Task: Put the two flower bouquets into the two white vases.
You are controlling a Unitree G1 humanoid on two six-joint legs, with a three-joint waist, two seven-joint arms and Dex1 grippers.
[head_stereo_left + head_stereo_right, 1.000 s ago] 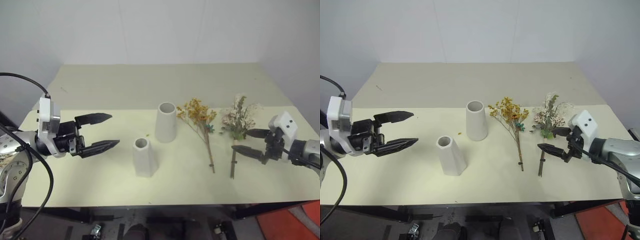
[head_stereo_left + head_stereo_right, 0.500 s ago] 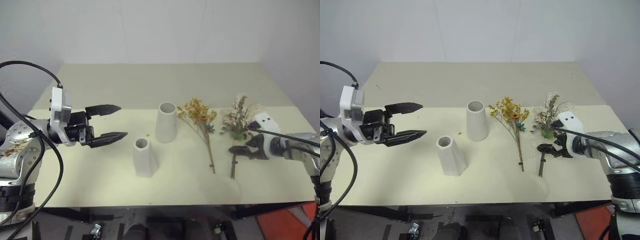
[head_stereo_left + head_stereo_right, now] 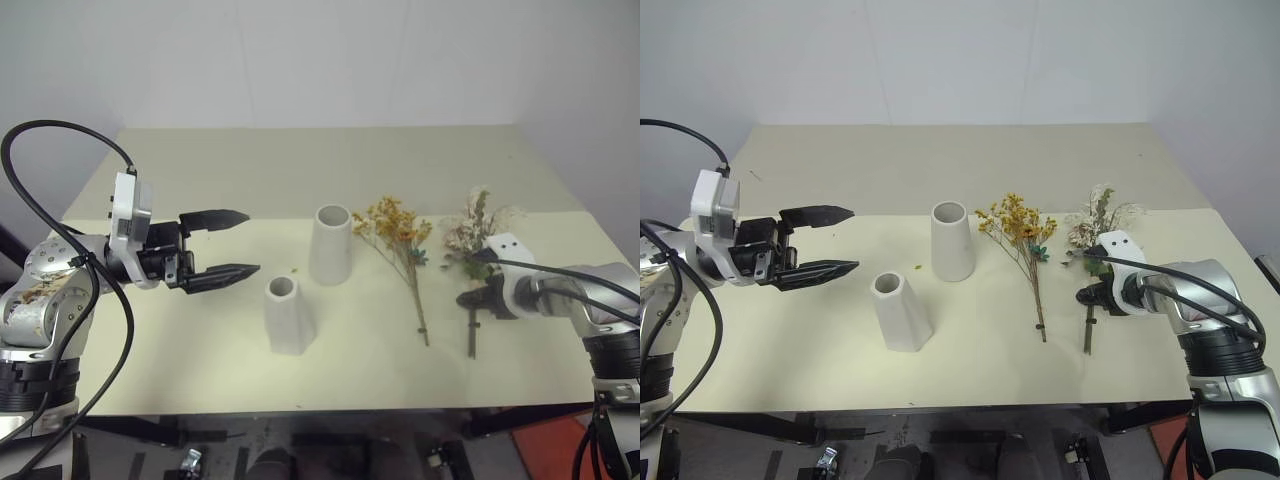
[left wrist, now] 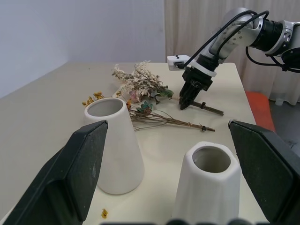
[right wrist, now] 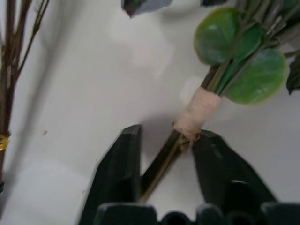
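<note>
The cream-white and pink bouquet [image 3: 478, 228] lies on the table at the right, its stem [image 5: 161, 164] pointing toward the front edge. My right gripper [image 3: 474, 300] points down at that stem, just below the twine wrap [image 5: 197, 115], with both black fingers still closing around it. The yellow-orange bouquet [image 3: 400, 225] lies just left of it, untouched. Further left stand the taller tapered vase [image 3: 331, 246] and, nearer the front, the shorter narrow-necked vase [image 3: 288, 315], both upright and holding nothing. Left of the vases my left gripper [image 3: 252, 242] hovers open, pointing toward them.
The pale table [image 3: 200, 350] has its front edge close below the shorter vase and the stem ends. A small yellow crumb [image 3: 296, 270] lies between the vases. A white wall stands behind the table.
My right gripper tipped downward, sank onto the cream-white bouquet's stem and went from wide open to partly open around it, still closing. My left gripper drifted slightly toward the vases.
</note>
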